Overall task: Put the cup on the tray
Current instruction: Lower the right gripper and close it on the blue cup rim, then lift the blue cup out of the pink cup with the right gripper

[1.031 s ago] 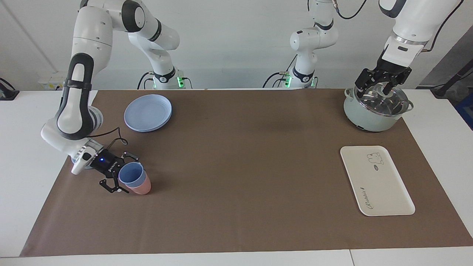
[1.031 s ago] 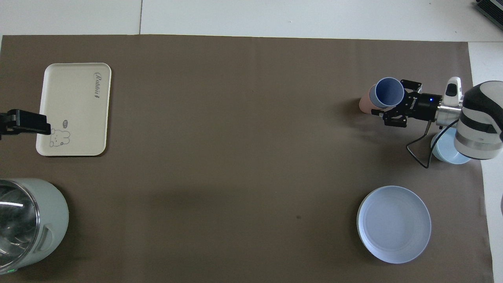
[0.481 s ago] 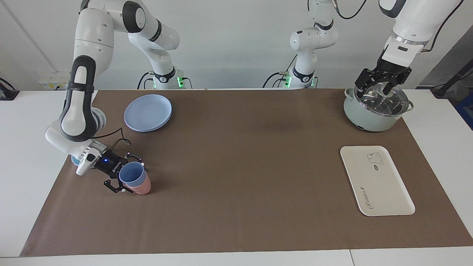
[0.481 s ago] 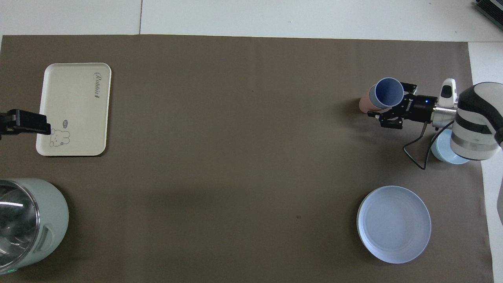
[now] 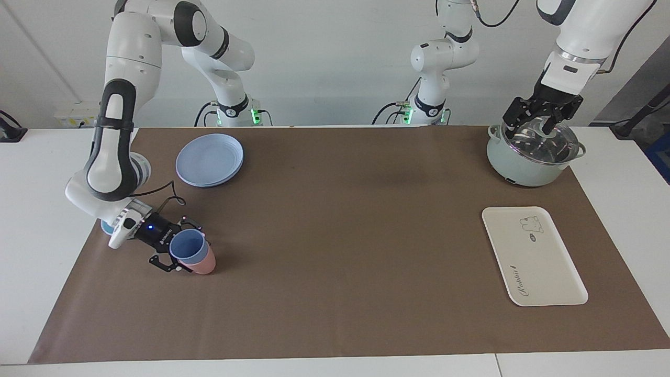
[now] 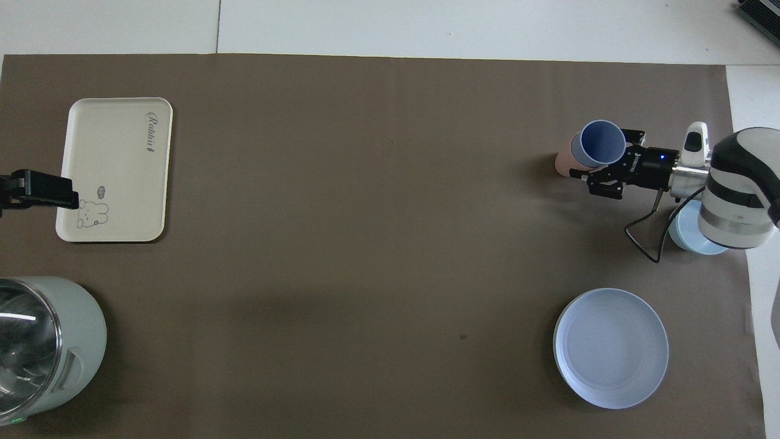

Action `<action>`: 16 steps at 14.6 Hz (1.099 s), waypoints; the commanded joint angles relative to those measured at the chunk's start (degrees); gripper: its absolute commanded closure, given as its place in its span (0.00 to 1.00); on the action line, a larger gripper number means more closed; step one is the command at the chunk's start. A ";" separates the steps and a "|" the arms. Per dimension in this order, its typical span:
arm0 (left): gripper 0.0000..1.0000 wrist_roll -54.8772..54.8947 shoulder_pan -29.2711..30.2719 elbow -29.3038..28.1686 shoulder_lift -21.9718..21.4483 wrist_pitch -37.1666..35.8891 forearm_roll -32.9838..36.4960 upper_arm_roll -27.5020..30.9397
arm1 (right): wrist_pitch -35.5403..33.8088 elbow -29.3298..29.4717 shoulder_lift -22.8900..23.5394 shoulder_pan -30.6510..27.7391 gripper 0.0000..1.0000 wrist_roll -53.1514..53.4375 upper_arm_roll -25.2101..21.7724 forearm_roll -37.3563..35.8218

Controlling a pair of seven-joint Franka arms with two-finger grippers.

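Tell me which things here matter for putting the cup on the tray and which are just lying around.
In the job:
cup, nested in the pink cup, gripped by the right pincer
tray

Lying about:
pink cup
plate
bowl
pot, beside the tray

A matt brown paper-like sheet [image 5: 335,251] covers the smooth white counter [image 5: 31,209], carrying a matt plastic cup [image 5: 187,249], a smooth cream tray [image 5: 544,272], a satin blue plate [image 5: 209,159], and a glossy glass-lidded pot [image 5: 531,152].
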 commanded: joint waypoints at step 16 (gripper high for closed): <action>0.00 -0.02 0.26 -0.41 -0.62 -0.67 -0.52 -0.05 | 19.16 -0.69 -14.79 15.43 1.00 56.01 -0.22 -24.06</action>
